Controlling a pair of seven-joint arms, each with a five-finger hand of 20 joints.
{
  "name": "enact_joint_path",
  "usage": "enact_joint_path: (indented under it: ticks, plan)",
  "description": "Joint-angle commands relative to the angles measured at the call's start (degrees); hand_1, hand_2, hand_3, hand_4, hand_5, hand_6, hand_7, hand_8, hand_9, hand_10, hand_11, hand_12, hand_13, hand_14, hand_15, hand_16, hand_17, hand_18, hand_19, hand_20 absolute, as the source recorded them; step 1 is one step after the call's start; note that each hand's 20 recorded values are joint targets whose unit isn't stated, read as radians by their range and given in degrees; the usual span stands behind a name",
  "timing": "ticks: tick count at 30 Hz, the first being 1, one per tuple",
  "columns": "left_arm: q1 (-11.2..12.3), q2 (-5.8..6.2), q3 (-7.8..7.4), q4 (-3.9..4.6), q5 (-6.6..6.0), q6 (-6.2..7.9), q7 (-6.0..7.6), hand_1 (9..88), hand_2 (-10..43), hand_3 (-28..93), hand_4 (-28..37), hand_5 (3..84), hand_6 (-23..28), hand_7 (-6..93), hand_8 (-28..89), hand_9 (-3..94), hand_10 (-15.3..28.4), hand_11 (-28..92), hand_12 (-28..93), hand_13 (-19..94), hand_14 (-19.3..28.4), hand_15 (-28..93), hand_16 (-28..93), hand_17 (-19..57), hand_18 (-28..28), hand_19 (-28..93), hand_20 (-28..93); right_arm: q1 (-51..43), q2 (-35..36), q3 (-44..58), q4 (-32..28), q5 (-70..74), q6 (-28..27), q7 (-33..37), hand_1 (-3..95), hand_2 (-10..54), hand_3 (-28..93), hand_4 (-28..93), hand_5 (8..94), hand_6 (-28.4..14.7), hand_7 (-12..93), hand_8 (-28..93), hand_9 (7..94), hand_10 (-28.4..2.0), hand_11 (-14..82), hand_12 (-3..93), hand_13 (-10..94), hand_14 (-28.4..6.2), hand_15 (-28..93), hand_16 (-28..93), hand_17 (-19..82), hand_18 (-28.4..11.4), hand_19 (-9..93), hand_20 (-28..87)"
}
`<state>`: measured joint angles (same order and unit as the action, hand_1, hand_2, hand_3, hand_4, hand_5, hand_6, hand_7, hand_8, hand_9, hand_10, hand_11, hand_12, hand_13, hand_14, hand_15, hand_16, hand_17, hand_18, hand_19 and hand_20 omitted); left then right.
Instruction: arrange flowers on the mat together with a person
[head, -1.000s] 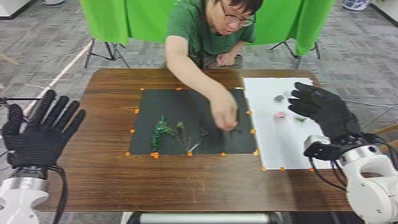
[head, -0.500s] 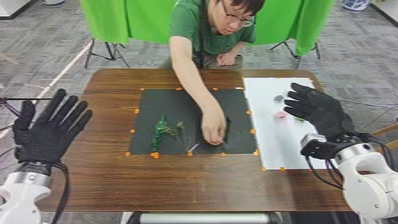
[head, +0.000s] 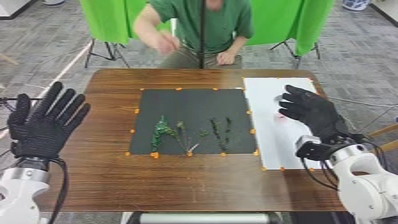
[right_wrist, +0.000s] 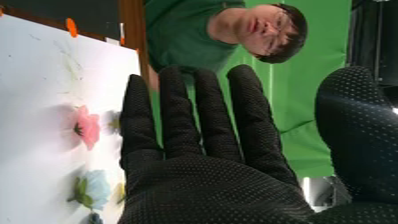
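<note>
In the head view, the left hand (head: 43, 125) stands open left of the black mat (head: 178, 110). The right hand (head: 313, 114) is over the white mat (head: 273, 145), its fingers straight and holding nothing. On the black mat's lower part lie a leafy green sprig (head: 160, 132), a thin stem with pale ends (head: 182, 135) and two dark green sprigs (head: 221, 134) side by side. In the right wrist view, the right hand (right_wrist: 213, 185) is open; a pink flower (right_wrist: 86, 127) and a pale blue flower (right_wrist: 93, 190) lie on the white mat (right_wrist: 31, 100).
Orange markers (head: 155, 155) line the black mat's edges on the brown table (head: 178, 185). Across the table, a person's raised hand (head: 163, 42) is off the mat, behind the table's far edge; the other hand (head: 226, 58) rests near that edge.
The person's arm has withdrawn from the black mat, leaving two dark green sprigs lying on its right part. My right hand has shifted slightly left.
</note>
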<state>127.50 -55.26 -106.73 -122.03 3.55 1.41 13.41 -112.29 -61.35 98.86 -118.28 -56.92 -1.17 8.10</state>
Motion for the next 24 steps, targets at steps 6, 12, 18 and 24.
enact_joint_path:
  ticks: [6, 12, 18, 24]
  plan:
    - [1.9, -1.64, -1.17, -1.0, 0.34, -0.54, 0.72, 23.8, 9.5, 68, -28.3, 39.5, 6.0, 4.4, -7, 36.3, 14.4, 14, 9, 26, 15.1, 23, -5, -2.9, 12.6, 27, 12, -0.3, -0.5, -0.8, -0.5, -1.1, 0.1, -1.3, 20.2, 6.5, 82, -23, 42.0, -2.4, 15, -12, 41.7, -12.3, 4.7, 15.2, 33, -12.1, 16, 19, 11, -17.1, 36, 12]
    - [2.8, -2.38, -2.01, -1.57, -0.46, -0.05, 1.23, 23.7, 9.5, 68, -28.3, 39.6, 5.9, 4.5, -7, 36.4, 14.4, 14, 9, 27, 15.1, 23, -5, -2.9, 12.6, 27, 12, -1.1, -0.9, -0.2, -1.3, -1.1, -0.3, -1.5, 20.4, 6.4, 82, -23, 42.2, -2.3, 15, -12, 41.8, -12.3, 4.8, 15.2, 33, -11.8, 16, 19, 11, -17.1, 36, 12]
    - [3.0, -2.87, -1.78, -1.77, -0.96, 0.08, 1.56, 23.6, 9.5, 68, -28.3, 39.7, 5.9, 4.5, -7, 36.5, 14.4, 14, 9, 27, 15.2, 24, -5, -2.9, 12.6, 27, 11, -0.7, -0.8, -0.6, -1.4, -5.1, 0.3, -2.7, 20.8, 5.4, 82, -22, 42.3, -2.3, 15, -12, 42.0, -12.3, 4.9, 15.3, 33, -11.8, 16, 19, 11, -17.1, 36, 12]
    - [2.9, -2.87, -1.47, -1.93, -0.83, 0.58, 1.53, 23.7, 9.6, 68, -28.3, 39.8, 6.0, 4.6, -7, 36.5, 14.4, 14, 9, 27, 15.1, 24, -5, -2.9, 12.6, 27, 11, 0.1, 0.6, -2.8, -1.5, -21.0, 3.1, -2.1, 23.4, 2.2, 81, -22, 42.5, -2.3, 16, -12, 42.0, -12.2, 4.9, 15.2, 33, -11.6, 15, 18, 11, -17.0, 36, 12]
